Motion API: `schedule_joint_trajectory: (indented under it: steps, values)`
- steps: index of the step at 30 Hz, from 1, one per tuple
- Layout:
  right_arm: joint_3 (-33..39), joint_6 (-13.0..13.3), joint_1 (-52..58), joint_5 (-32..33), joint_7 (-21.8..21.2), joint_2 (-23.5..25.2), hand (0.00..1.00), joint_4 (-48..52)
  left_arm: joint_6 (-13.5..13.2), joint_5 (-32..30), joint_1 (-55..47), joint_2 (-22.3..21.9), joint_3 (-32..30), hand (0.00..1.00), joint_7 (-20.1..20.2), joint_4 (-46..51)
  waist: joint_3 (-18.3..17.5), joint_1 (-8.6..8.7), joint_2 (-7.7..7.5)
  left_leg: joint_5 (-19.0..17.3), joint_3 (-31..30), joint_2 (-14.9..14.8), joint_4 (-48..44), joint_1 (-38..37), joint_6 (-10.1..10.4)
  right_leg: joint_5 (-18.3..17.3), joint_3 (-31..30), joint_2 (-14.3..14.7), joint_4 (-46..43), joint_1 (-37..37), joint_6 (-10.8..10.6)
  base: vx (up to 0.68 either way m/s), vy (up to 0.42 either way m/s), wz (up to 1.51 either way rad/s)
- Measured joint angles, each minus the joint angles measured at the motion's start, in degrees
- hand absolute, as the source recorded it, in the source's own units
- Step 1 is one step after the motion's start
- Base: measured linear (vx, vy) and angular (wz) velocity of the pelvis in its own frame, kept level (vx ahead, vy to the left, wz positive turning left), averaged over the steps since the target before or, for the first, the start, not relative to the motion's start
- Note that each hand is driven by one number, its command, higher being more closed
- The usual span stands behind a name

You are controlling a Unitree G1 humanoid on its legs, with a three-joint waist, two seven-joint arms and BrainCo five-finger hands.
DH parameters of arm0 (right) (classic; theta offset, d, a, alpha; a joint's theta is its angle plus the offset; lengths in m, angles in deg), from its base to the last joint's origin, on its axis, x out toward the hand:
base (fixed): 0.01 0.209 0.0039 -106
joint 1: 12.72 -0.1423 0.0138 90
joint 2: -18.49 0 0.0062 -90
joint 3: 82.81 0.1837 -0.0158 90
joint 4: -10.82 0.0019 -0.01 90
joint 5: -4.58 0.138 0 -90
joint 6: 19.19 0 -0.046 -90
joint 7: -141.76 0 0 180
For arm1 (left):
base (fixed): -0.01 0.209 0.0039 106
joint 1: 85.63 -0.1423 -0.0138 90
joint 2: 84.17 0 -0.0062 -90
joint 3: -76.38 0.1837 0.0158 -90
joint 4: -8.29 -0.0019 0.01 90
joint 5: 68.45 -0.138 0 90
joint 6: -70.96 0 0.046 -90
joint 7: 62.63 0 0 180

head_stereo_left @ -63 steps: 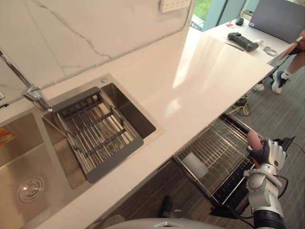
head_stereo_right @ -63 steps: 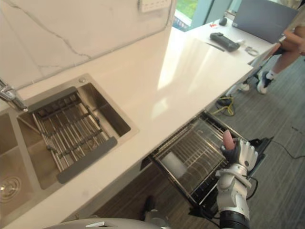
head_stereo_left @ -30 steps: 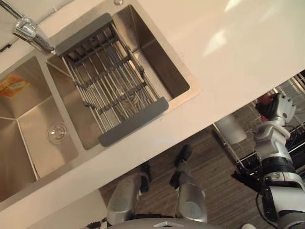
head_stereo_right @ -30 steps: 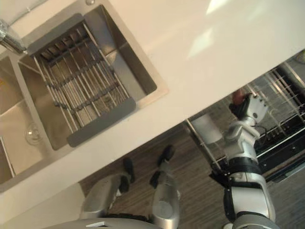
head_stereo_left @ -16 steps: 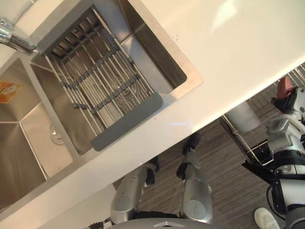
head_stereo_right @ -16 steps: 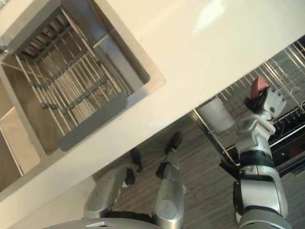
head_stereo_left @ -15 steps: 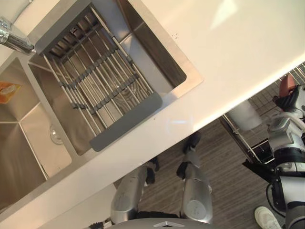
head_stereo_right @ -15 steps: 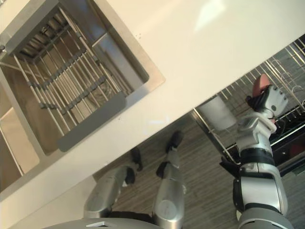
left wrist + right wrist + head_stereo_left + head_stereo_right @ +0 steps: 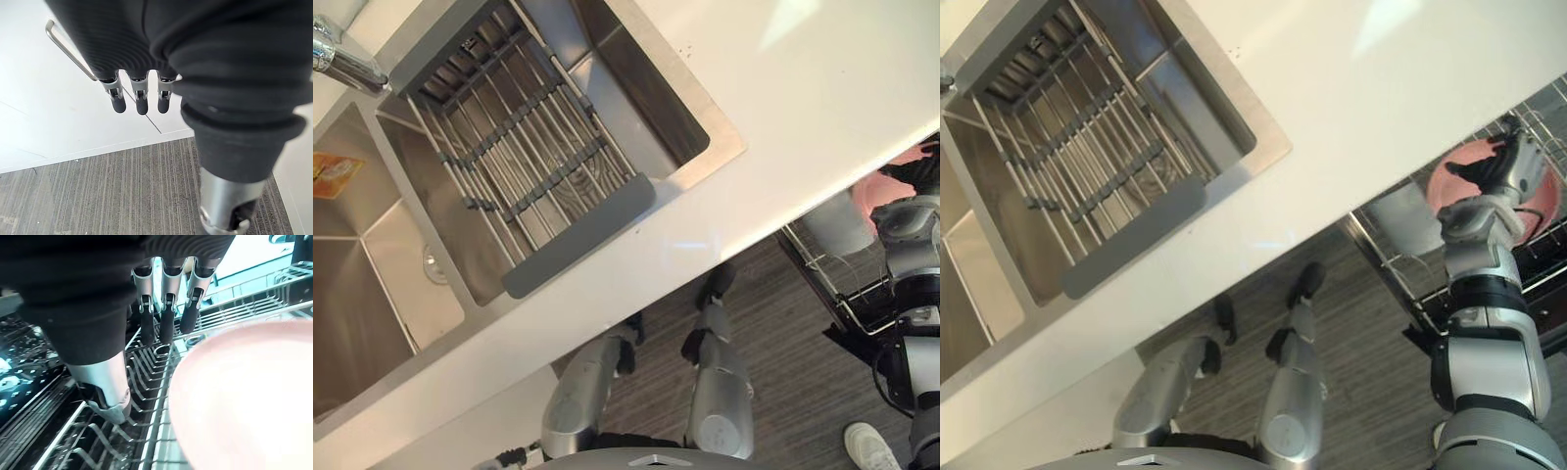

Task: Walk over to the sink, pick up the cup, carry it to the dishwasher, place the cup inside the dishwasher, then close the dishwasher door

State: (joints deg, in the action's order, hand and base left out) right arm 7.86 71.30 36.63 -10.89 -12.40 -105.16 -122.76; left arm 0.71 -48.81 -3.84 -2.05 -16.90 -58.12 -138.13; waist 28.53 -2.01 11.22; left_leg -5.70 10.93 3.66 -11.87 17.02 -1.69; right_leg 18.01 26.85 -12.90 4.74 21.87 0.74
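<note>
While the cup lies over the dishwasher rack, the right robot hand is released.

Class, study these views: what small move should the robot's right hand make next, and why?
Probably lift the right hand up and away from the dishwasher rack. Its fingers look straight, not curled round the pink cup, which sits low over the rack beside them, so it seems released. Whether it rests steadily I cannot tell.

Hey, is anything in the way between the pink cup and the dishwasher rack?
Nothing visible. The pink cup is right over bare rack wires at the right hand; the white container stands aside.
</note>
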Motion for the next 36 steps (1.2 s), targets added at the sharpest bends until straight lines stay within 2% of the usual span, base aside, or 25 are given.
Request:
schedule_joint_trajectory:
  steps: [3, 9, 10, 14, 17, 20, 22, 25, 27, 30, 33, 36]
  values:
    - [0.0, 2.1, 1.4, 1.7, -5.5, 1.3, 0.0, 4.7, -0.4, 0.0, 0.0, 0.0, 0.0, 0.0, 0.0, 0.0, 0.0, 0.18, 0.0, 0.0, 0.0, 0.0, -0.1, -0.1, 0.0, 0.1, -0.1, 0.0, 0.0, -0.1, 0.1, -0.02, 0.051, -0.02]
    - [0.2, 3.2, 5.9, 7.4, -17.2, 4.7, 0.0, 9.9, -1.9, -0.7, 0.0, -0.1, -0.5, 0.0, 0.6, 0.0, 0.0, 0.51, -0.05, 0.0, 0.0, -0.1, 0.0, -1.7, -0.1, 0.1, -0.3, 0.2, 0.0, -1.6, 0.1, -0.01, 0.05, -0.03]
    - [0.2, 3.3, 7.2, 7.4, -18.1, 5.4, 0.0, 11.6, -2.2, -0.8, 0.0, -0.1, -0.7, 0.0, 1.1, 0.0, 0.0, 0.62, -0.07, -0.2, 0.0, -0.1, 0.0, -2.4, -0.2, 0.0, -0.4, 0.2, 0.0, -2.2, 0.0, -0.02, 0.072, -0.06]
    - [2.9, 4.1, 9.7, 7.4, -18.1, 7.6, 0.0, 16.0, -2.5, -0.9, 0.0, -0.2, -1.2, 0.0, 1.1, 0.1, 0.1, 1.2, -0.21, -0.4, 0.1, 0.0, 0.0, -3.5, -0.3, -0.4, -0.4, 0.2, 0.0, -3.3, -0.6, -0.01, 0.054, -0.03]
    - [6.5, 4.3, 13.5, 7.3, -17.2, 10.5, 0.0, 20.9, -2.6, -1.9, -0.3, -0.4, -1.3, 0.0, 1.1, 0.0, 0.0, 2.01, -1.08, -1.4, 0.1, -0.5, -0.2, -4.3, 0.6, -1.0, -0.5, 0.2, 0.0, -4.5, -0.9, 0.01, 0.046, -0.04]
    - [9.1, 4.0, 18.0, 7.4, -15.4, 12.7, 0.0, 23.2, -2.7, -2.5, -0.4, -0.5, -2.0, 0.0, 1.1, -0.1, -0.8, 3.09, -3.06, -1.9, 0.1, -1.1, -1.1, -5.6, 0.6, -1.4, -0.4, 0.8, 0.0, -6.0, -0.9, 0.05, 0.024, -0.06]
    - [13.4, 2.9, 23.0, 8.9, -13.9, 16.0, 0.0, 26.2, -2.8, -2.8, -0.8, -0.4, -4.2, 0.0, 0.9, -0.5, -3.1, 3.65, -5.11, -2.4, 0.4, -1.7, -1.0, -6.8, 0.7, -1.8, -0.6, 1.3, 0.0, -6.9, -1.2, 0.07, 0.014, -0.11]
    - [18.5, 2.0, 27.7, 11.3, -12.5, 18.2, 0.0, 29.1, -2.8, -3.0, -1.0, -0.5, -5.9, 0.0, 0.9, -0.6, -5.0, 4.37, -6.64, -3.2, 1.1, -2.4, -0.8, -9.1, 0.8, -2.3, -1.0, 2.0, 0.0, -8.9, -1.5, 0.09, 0.022, -0.14]
    - [24.1, 1.4, 31.7, 14.1, -11.6, 19.0, 0.0, 31.2, -2.6, -3.0, -1.4, -0.7, -8.0, 0.0, 0.9, -0.6, -7.7, 5.08, -7.89, -3.7, 1.8, -2.7, 0.4, -11.4, 0.9, -2.7, -1.6, 2.5, 0.1, -10.2, -1.6, 0.1, 0.044, -0.2]
    - [31.9, 1.1, 35.7, 19.6, -10.9, 20.2, 0.0, 32.8, -1.7, -3.6, -1.8, -0.8, -10.8, 0.0, -0.1, -0.7, -9.9, 5.93, -9.18, -4.1, 3.4, -3.2, 2.2, -14.6, 1.4, -3.1, -3.0, 3.2, 0.4, -12.0, -1.9, 0.1, 0.051, -0.28]
    - [38.3, 1.0, 38.8, 25.2, -10.4, 21.7, 0.0, 33.7, -1.4, -4.0, -2.8, -1.6, -14.1, 0.0, -0.6, -0.8, -12.7, 7.19, -10.15, -4.3, 4.8, -3.6, 3.1, -16.1, 1.6, -3.5, -4.1, 3.9, 0.4, -12.2, -2.0, 0.08, 0.025, -0.27]
    - [45.1, 1.1, 42.8, 32.7, -10.4, 24.5, 0.0, 33.2, 0.1, -3.9, -4.0, -2.4, -17.0, 0.0, -1.3, -1.2, -14.0, 7.92, -10.85, -5.4, 6.3, -4.9, 3.1, -18.6, 2.4, -4.4, -5.0, 5.3, 0.5, -14.1, -1.8, 0.05, -0.009, -0.28]
